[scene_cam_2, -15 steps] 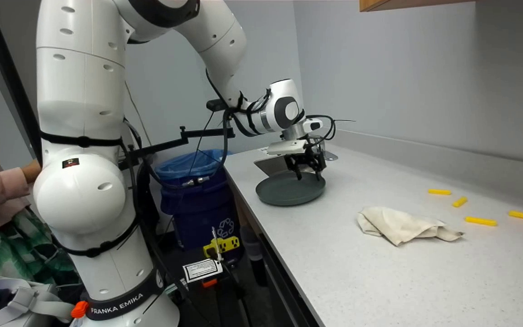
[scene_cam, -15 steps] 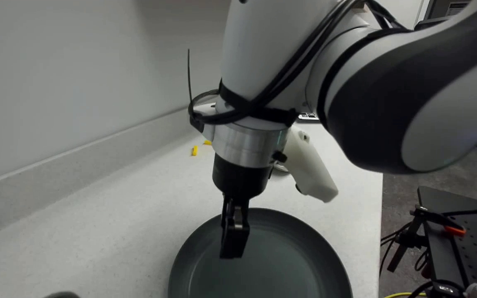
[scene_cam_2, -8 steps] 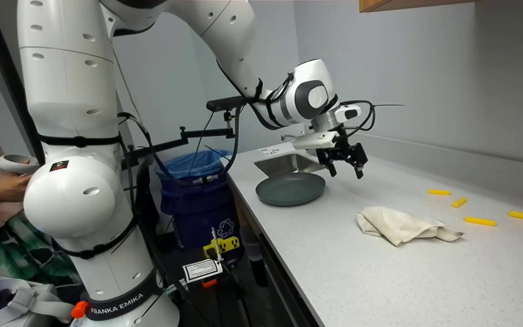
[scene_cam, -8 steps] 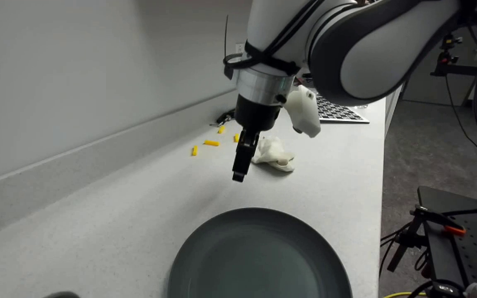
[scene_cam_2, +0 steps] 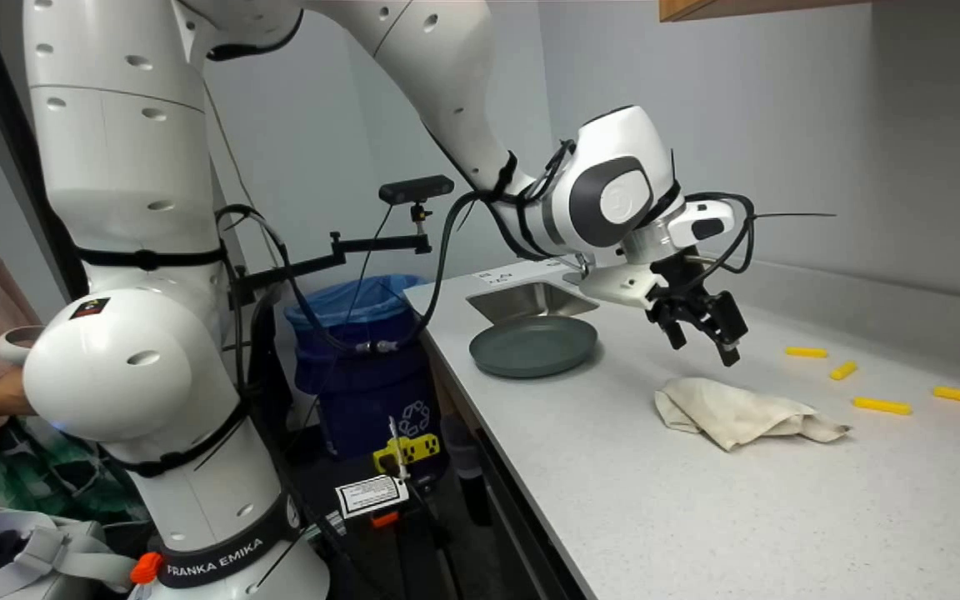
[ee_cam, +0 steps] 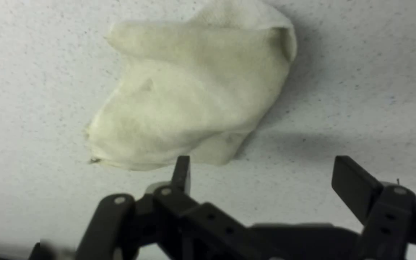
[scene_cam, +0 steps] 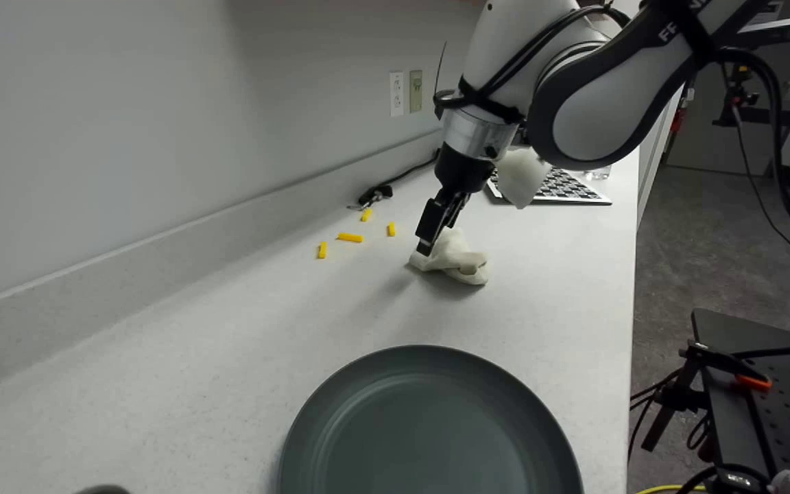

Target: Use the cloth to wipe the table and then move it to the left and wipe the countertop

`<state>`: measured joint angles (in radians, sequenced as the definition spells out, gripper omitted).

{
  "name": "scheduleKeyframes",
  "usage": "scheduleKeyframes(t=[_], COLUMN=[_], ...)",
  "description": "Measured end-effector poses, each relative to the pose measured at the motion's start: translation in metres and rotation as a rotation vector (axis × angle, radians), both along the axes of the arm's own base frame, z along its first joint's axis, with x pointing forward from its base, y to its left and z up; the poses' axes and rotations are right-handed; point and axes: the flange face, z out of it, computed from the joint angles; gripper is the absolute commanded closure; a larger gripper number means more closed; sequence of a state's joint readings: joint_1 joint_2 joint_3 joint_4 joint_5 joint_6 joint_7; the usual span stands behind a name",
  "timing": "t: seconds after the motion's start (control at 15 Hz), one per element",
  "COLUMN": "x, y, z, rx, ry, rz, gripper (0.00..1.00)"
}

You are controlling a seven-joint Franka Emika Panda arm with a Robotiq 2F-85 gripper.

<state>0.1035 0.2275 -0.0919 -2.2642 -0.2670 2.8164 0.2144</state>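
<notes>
Currently: cloth (ee_cam: pixel 190 97) rumpled on countertop (scene_cam_2: pixel 697 517), below and just beside claw (ee_cam: pixel 263 162); jaws spread wide, nothing gripped.

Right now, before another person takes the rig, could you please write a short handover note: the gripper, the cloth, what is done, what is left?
Gripper: open, holding nothing, above the white countertop, near the cloth.
Cloth: lies rumpled on the countertop, apart from the dark plate; yellow pieces lie nearby.
Done: no grip on the cloth yet; the pictures do not show whether any wiping was done.
Left: probably grasp the cloth, wipe, then move it left and wipe there.
</notes>
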Motion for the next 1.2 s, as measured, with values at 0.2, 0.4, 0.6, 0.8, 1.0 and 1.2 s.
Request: scheduleKeyframes(t=[0.2,0.4,0.6,0.8,1.0,1.2], x=[0.002,0.004,0.003,0.001,0.000,0.000], y=[-0.022,-0.031,-0.033,-0.036,-0.038,-0.041], z=[-0.009,-0.014,-0.023,-0.038,-0.050,-0.056], rx=[0.017,0.026,0.035,0.052,0.067,0.083], ry=[-0.034,-0.045,-0.031,-0.006,0.014,0.023], rz=[-0.076,-0.119,-0.146,-0.180,-0.213,-0.242], gripper=[0.00,0.00,0.00,0.00,0.00,0.25])
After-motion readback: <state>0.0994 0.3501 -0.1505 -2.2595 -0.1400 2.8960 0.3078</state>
